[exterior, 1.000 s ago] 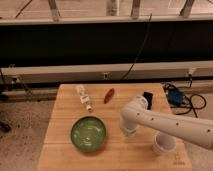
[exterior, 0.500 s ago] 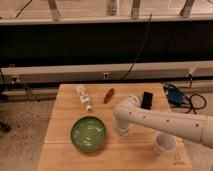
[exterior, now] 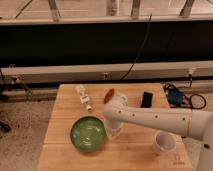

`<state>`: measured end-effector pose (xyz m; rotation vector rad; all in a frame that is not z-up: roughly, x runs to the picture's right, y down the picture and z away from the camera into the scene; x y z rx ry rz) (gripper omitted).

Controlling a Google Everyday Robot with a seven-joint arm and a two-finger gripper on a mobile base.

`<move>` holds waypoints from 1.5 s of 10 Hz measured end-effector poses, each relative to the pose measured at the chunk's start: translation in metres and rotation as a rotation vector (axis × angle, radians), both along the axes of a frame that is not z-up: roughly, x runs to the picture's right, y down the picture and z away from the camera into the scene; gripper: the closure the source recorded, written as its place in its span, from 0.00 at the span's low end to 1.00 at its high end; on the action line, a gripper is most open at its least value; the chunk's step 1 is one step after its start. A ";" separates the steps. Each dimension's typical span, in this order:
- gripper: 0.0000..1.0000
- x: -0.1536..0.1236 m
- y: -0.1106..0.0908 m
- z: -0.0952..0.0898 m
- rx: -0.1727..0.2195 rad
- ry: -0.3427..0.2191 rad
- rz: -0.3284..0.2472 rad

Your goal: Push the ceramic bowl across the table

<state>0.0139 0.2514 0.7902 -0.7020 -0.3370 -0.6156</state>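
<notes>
The ceramic bowl (exterior: 88, 134), glossy green with a darker rim, sits on the near left part of the light wooden table (exterior: 62, 159). My white arm reaches in from the right edge and bends down just to the right of the bowl. The gripper (exterior: 114, 131) hangs below the arm's elbow, close beside the bowl's right rim and shut with nothing in it. I cannot tell whether it touches the rim.
A clear plastic bottle (exterior: 83, 96) lies at the back left of the table. Near it lies a brown oblong object (exterior: 109, 95), and at the back right a black phone-like slab (exterior: 147, 99). A small whitish cup (exterior: 164, 142) stands at the near right. Blue cabled gear (exterior: 176, 96) sits past the right edge.
The arm has swung left across the table, bringing the gripper from the table's middle to right beside the bowl. The bowl itself has not visibly shifted.
</notes>
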 end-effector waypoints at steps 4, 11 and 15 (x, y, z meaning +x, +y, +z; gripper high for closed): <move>1.00 -0.053 0.000 -0.006 0.005 -0.051 -0.070; 1.00 -0.103 0.002 -0.014 0.014 -0.132 -0.168; 1.00 -0.117 0.004 -0.016 0.014 -0.159 -0.200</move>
